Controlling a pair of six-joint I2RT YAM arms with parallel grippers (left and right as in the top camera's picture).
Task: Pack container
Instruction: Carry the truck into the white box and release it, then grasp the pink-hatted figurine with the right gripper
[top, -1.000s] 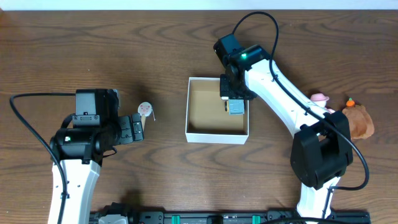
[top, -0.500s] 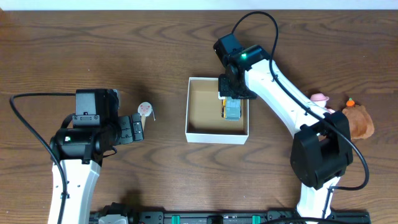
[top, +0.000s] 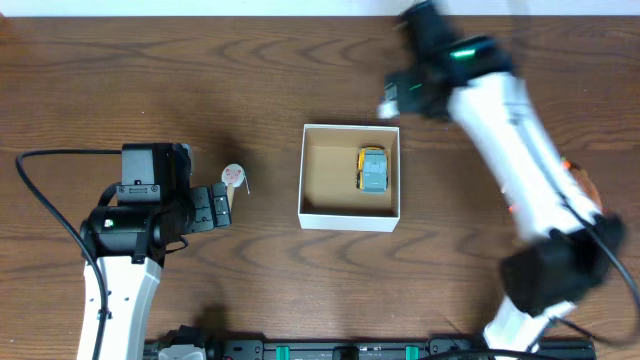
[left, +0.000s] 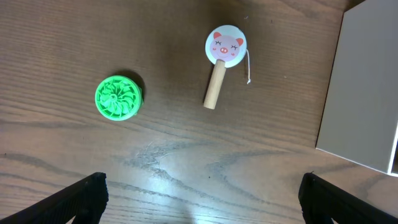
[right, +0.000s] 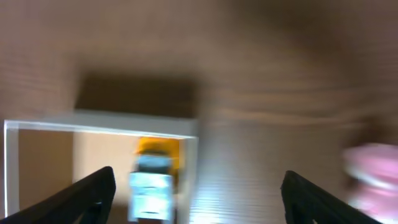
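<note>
The container (top: 348, 217) is a square white-walled box with a brown inside, at the table's middle. A yellow and grey toy car (top: 373, 170) lies inside it, by the right wall. My right gripper (top: 392, 97) is blurred, behind the box's far right corner; in the right wrist view it (right: 199, 202) is open and empty, above the box's wall (right: 124, 127) and the car (right: 154, 179). My left gripper (top: 216, 207) is open and empty (left: 199, 205), left of the box. A pig-face rattle (left: 222, 59) and a green disc (left: 118, 97) lie before it.
The rattle also shows in the overhead view (top: 233, 177). The box's white outer wall (left: 367, 93) fills the right of the left wrist view. A pink toy (right: 373, 177) lies to the right of the box. A brown plush (top: 582, 185) is mostly hidden behind the right arm.
My right gripper has let go of the toy car, which now lies in the box. The right arm has swung up and away to the back right. The left arm has not moved.
</note>
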